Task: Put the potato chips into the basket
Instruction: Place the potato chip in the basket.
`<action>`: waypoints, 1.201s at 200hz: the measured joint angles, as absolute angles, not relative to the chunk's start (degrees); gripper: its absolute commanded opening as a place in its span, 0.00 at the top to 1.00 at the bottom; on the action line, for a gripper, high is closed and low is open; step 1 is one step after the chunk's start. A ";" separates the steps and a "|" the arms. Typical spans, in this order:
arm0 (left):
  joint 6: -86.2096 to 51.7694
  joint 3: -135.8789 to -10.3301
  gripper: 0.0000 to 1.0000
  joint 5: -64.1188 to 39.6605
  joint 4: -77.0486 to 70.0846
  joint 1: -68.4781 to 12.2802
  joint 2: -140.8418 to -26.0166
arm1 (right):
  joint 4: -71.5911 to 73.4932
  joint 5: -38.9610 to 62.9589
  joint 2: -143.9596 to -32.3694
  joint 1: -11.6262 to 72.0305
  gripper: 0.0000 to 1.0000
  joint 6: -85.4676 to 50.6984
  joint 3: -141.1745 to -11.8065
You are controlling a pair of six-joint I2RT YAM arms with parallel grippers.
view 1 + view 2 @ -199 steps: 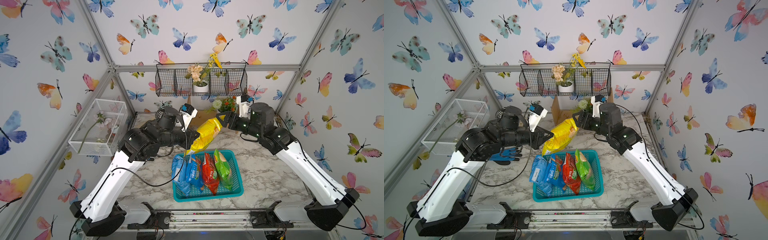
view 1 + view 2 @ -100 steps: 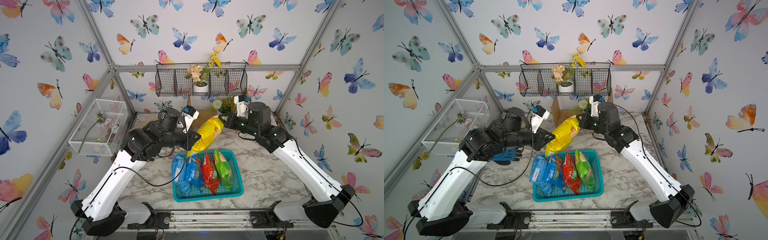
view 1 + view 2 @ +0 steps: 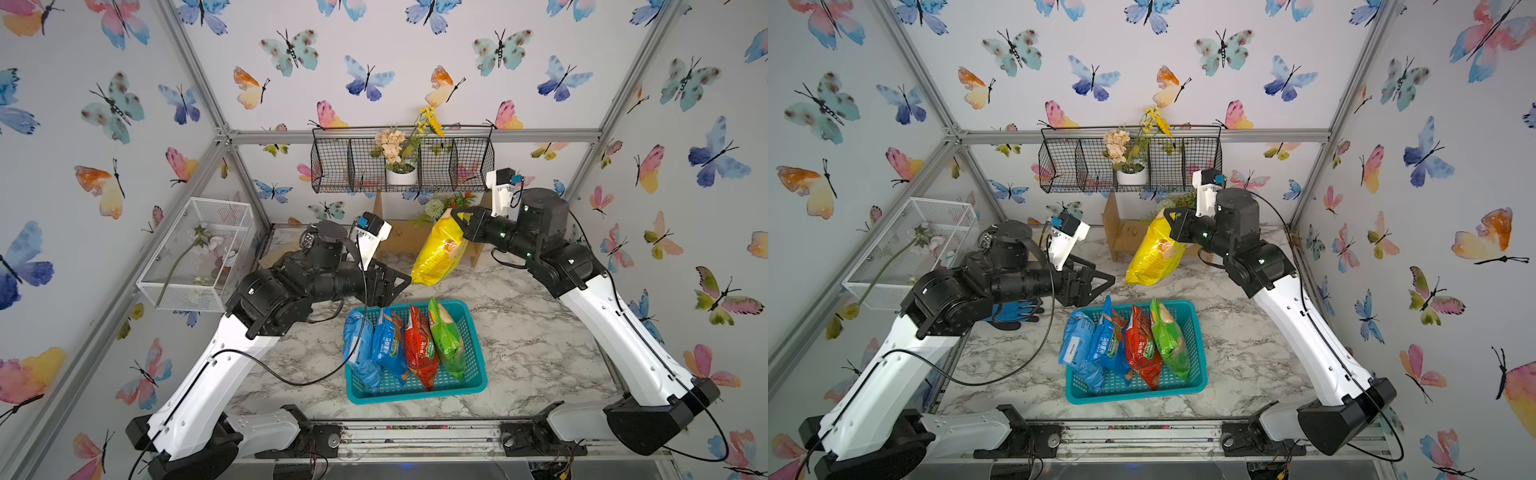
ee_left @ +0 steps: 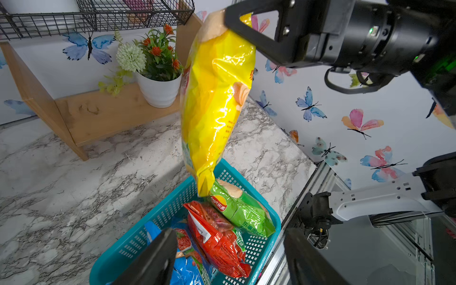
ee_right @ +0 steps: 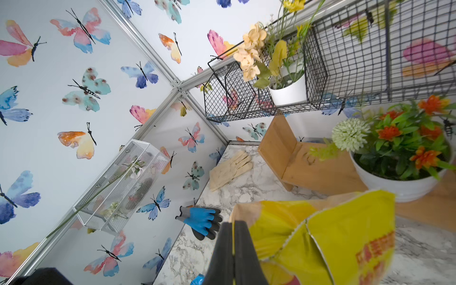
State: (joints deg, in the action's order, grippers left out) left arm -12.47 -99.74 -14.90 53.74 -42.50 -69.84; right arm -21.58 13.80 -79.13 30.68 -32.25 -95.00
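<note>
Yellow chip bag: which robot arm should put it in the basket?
Probably the right. The right gripper is shut on the top of the yellow bag, dangling it close to the teal basket. The left gripper is open, holding nothing.

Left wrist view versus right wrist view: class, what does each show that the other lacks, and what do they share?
Only the left wrist view shows the teal basket with the red bag and green bag inside. Only the right wrist view shows the blue glove, the beige glove and the white mesh box. Both show the yellow bag, pinched at its top by the shut right end effector, along with the pot plant and the wooden shelf.
</note>
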 measured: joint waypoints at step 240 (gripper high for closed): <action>-18.65 -85.80 0.38 -16.60 47.94 -49.15 -69.14 | -30.15 14.00 -63.48 29.17 0.98 -11.16 -82.43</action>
State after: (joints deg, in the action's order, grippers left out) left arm -18.65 -85.80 -16.60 47.94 -49.15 -69.14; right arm -30.15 14.00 -63.48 29.17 -11.16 -82.43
